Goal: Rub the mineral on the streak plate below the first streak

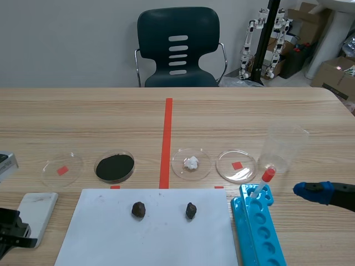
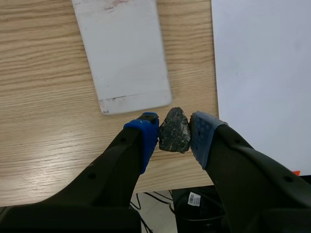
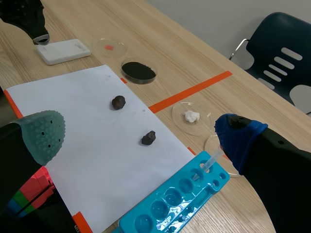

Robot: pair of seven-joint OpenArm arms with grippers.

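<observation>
A white sheet of paper (image 1: 150,227) lay mid-table with two dark rocks (image 1: 138,209) on it, side by side and apart. At the sheet's twelve o'clock ran a row of clear dishes (image 1: 61,169), among them a dish of black powder (image 1: 115,167) and a dish with a white lump (image 1: 191,163). At its three o'clock sat a blue well tray (image 1: 258,233) with a red-capped pipette (image 1: 262,183) leaning in its far end, and a clear cup (image 1: 283,147) stood beyond. The white streak plate (image 1: 36,210) lay at the sheet's nine o'clock.

The mineral (image 2: 174,131) was dark grey, rough and angular, with pale speckles. My left gripper (image 2: 174,135) had it pinched between both blue pads, at about five o'clock from the plate's near corner, between plate and paper. I could not tell whether it touched the table.

Only the left wrist view showed the mineral, and a faint reddish smear (image 2: 114,6) at the plate's far end. The scene view showed just that gripper's black bulk at the plate's eight o'clock. The right wrist view showed my right gripper (image 3: 140,133) with fingers spread wide, holding nothing, and in the scene view it hung at the tray's three o'clock.
</observation>
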